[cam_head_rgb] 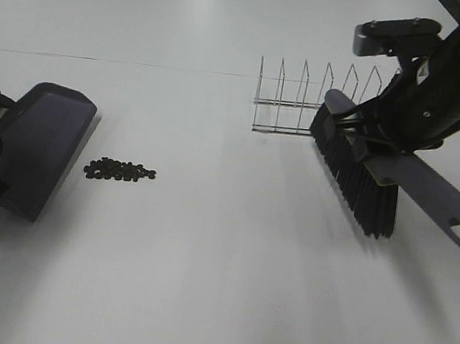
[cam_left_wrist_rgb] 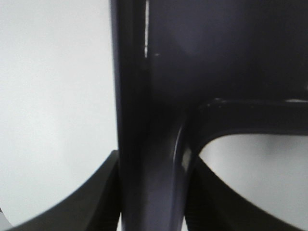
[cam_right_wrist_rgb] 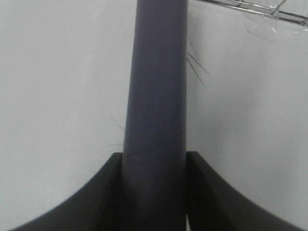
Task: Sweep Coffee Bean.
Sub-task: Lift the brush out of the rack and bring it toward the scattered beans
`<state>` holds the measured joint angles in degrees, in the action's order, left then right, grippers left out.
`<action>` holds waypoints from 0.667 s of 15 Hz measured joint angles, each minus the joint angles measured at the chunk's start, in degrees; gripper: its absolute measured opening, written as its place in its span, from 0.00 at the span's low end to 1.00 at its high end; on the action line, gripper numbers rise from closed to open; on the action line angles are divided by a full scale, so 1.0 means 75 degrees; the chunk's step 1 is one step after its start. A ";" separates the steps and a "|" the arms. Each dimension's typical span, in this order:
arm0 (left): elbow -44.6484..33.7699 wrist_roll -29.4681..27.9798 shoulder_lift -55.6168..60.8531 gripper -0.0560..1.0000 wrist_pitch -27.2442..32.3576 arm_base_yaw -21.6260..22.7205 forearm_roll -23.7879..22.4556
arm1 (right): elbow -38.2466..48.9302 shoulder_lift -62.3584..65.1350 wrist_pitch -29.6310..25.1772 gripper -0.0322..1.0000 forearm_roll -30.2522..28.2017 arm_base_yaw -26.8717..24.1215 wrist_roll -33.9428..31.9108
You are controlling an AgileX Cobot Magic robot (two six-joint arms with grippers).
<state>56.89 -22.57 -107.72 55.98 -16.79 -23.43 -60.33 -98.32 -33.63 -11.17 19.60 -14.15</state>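
Dustpan (cam_head_rgb: 35, 148) handle hidden at frame edge; brush (cam_head_rgb: 355, 175) handle cropped; coffee bean (cam_head_rgb: 119, 170) blurred.

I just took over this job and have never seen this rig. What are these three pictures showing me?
It is a two-armed robot at a white table. The wide picture comes from a camera high above; the other two look along each arm's wrist. The left gripper is shut on a dustpan, the right gripper on a brush. Coffee beans lie beside the dustpan; a wire rack stands next to the brush.
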 joint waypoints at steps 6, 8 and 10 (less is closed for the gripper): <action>0.0000 0.0374 -0.0160 0.37 0.0031 0.0000 0.0237 | -0.0672 -0.1115 -0.0344 0.34 -0.1123 0.1520 -0.0787; 0.0008 0.0565 -0.0390 0.37 0.0031 0.0000 0.0458 | -0.1131 -0.1329 -0.0596 0.34 -0.1184 0.1788 -0.0787; 0.0038 0.0672 -0.0764 0.37 0.0015 0.0000 0.0733 | -0.2040 -0.1803 -0.1207 0.34 -0.1406 0.2116 -0.0787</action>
<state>57.18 -17.53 -113.45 56.09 -16.79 -17.93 -75.63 -111.84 -42.69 -21.72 35.47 -20.05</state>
